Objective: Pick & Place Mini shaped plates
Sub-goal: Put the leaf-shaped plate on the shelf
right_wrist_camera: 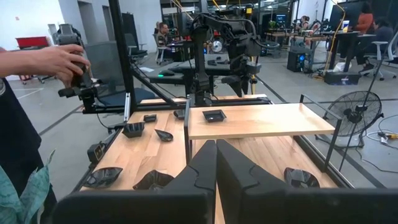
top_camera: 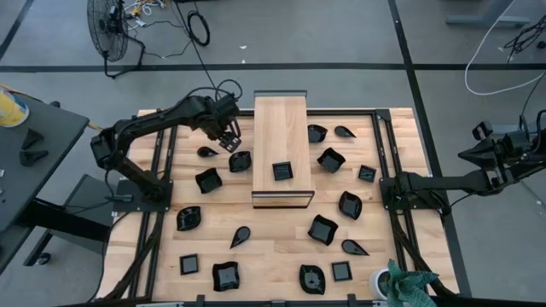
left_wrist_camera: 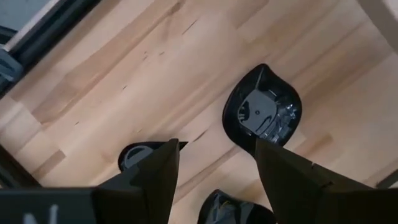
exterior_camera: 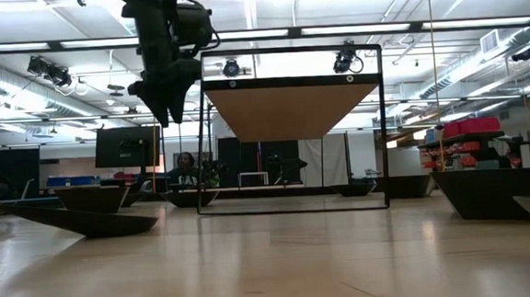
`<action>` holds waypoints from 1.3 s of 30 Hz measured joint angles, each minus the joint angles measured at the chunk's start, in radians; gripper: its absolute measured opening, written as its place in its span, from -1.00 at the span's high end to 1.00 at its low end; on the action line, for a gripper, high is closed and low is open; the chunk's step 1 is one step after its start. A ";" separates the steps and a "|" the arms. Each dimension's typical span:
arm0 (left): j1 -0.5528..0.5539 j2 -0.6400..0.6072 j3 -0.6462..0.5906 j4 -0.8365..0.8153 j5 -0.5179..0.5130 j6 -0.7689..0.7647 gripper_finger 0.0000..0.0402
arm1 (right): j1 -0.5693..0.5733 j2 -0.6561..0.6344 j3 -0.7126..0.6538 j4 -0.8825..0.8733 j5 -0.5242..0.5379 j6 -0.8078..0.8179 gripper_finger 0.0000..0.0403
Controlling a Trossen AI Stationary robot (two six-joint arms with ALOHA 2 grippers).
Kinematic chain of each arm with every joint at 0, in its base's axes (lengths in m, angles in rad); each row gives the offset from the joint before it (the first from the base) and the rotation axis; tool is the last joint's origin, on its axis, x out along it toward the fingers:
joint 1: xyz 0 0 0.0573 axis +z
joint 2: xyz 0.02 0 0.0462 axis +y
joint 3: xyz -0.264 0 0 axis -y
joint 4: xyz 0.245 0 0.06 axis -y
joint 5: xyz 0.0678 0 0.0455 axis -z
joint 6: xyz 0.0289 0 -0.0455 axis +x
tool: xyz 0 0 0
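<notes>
Several small glossy black plates lie scattered on the wooden table (top_camera: 281,247), and one square plate (top_camera: 282,170) sits on the raised light wooden board (top_camera: 280,128). My left gripper (top_camera: 229,141) hangs open above the table just left of the board, pointing steeply down and holding nothing. In the left wrist view (left_wrist_camera: 217,171), a wavy-edged plate (left_wrist_camera: 261,112) lies beyond its fingers, a teardrop plate (left_wrist_camera: 134,155) lies beside one finger, and another plate (left_wrist_camera: 230,214) shows below. My right gripper (right_wrist_camera: 216,163) waits shut off the table's right side, pointing level.
The board stands on a dark frame (exterior_camera: 290,129) at the table's middle far side. Dark rails (top_camera: 162,170) run along both table sides. A green plant stands at the near right corner. A person's hand (right_wrist_camera: 62,62) shows beside the table in the right wrist view.
</notes>
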 joint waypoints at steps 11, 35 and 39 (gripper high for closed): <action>0.009 0.000 -0.163 0.163 0.083 -0.012 -0.08 | 0.000 0.000 0.000 0.000 0.000 0.000 0.95; 0.072 0.000 -0.471 0.593 0.200 -0.039 -0.06 | 0.000 0.000 0.000 0.000 0.000 0.000 0.95; 0.071 0.000 -0.497 0.615 0.205 -0.040 -0.04 | 0.000 0.000 0.000 0.000 0.000 0.000 0.95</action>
